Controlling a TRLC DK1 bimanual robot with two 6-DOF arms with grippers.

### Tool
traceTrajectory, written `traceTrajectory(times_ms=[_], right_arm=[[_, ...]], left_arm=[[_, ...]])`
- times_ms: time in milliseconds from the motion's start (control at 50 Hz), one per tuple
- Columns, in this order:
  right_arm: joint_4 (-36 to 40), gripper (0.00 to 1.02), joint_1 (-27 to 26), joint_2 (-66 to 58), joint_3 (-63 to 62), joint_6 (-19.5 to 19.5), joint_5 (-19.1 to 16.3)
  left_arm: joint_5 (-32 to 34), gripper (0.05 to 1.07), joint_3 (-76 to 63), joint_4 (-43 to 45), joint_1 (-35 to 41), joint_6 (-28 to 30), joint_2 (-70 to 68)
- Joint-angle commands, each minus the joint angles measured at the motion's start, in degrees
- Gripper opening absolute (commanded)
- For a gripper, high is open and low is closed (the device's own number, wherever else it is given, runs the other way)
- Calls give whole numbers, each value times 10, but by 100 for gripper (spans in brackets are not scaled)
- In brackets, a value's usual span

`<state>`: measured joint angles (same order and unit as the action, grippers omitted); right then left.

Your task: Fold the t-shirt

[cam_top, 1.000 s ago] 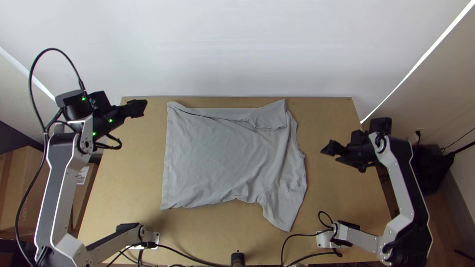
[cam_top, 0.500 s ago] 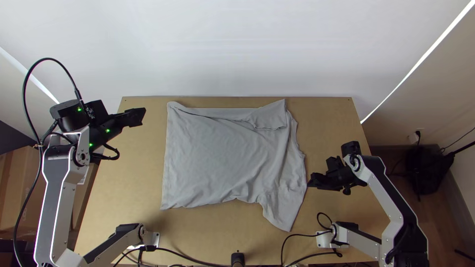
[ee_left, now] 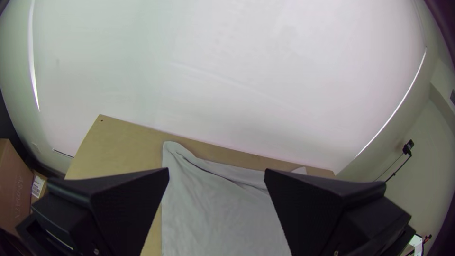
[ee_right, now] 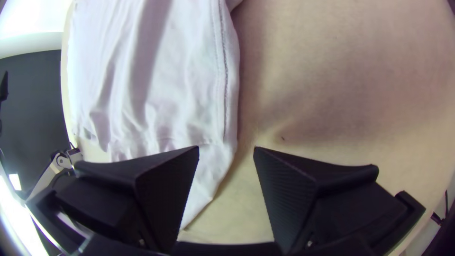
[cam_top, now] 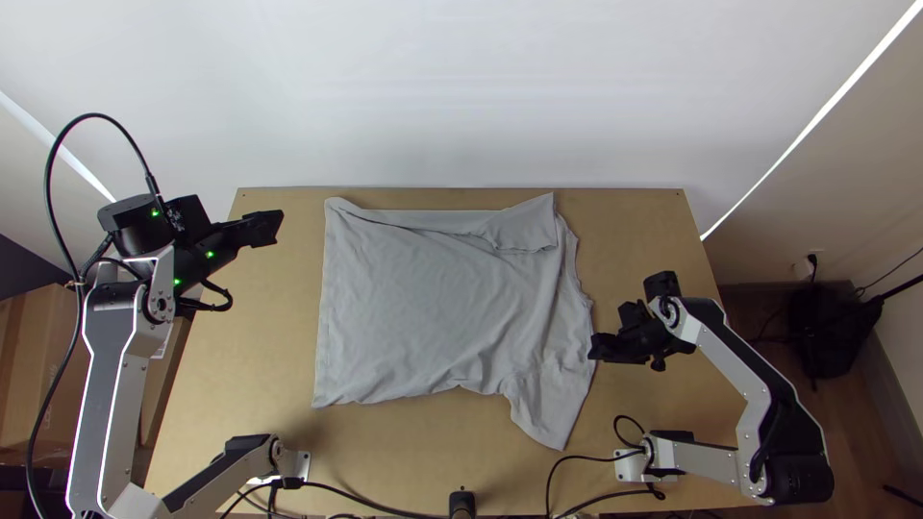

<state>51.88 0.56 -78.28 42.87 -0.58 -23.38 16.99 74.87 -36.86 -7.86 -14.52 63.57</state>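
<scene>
A light grey t-shirt (cam_top: pixel 423 308) lies mostly spread on the table, its far edge folded over at the back and a sleeve pointing toward the near right. My left gripper (cam_top: pixel 279 228) is left of the shirt, near the table's left edge, apart from the cloth. In the left wrist view my left gripper (ee_left: pixel 216 173) stands open, with the shirt (ee_left: pixel 213 213) beyond it. My right gripper (cam_top: pixel 593 348) is at the shirt's right edge. In the right wrist view my right gripper (ee_right: pixel 226 149) is open, with the shirt's seamed edge (ee_right: pixel 222 95) between and beyond its fingers.
Bare wooden table (cam_top: pixel 404 437) surrounds the shirt. Black cables (cam_top: pixel 567 471) lie along the near edge by the arm bases. A cardboard box (cam_top: pixel 38 365) stands on the floor at the left, and a white wall (cam_top: pixel 461 96) rises behind the table.
My right gripper has come leftward and nearer the table's front, up to the shirt's right edge. The left gripper has shifted slightly toward the front. The shirt lies as before.
</scene>
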Motion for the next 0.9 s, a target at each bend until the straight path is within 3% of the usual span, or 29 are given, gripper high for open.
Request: traceTrajectory(times_ms=[0, 100, 140, 220, 240, 620, 720, 880], right_arm=[[-10, 54, 15, -24, -20, 9, 7], [-10, 51, 35, -39, -29, 9, 11], [-20, 39, 44, -38, -34, 9, 11], [-56, 4, 51, -34, -45, 11, 11], [-61, 2, 51, -33, -47, 12, 11], [-57, 2, 44, 10, -38, 15, 17], [-56, 2, 45, 18, -41, 23, 17], [-51, 2, 47, 30, -34, 32, 17]], left_arm=[[5, 102, -8, -5, -4, 3, -9], [5, 102, -7, -8, -5, 3, -9], [5, 102, -7, -8, -5, 5, -9], [4, 102, -9, -16, -4, 20, -9], [4, 102, -9, -22, -4, 27, -8], [2, 102, -124, -303, 24, 390, -28], [-33, 102, -180, -349, 25, 464, -32], [-72, 102, -249, -385, 27, 526, -43]])
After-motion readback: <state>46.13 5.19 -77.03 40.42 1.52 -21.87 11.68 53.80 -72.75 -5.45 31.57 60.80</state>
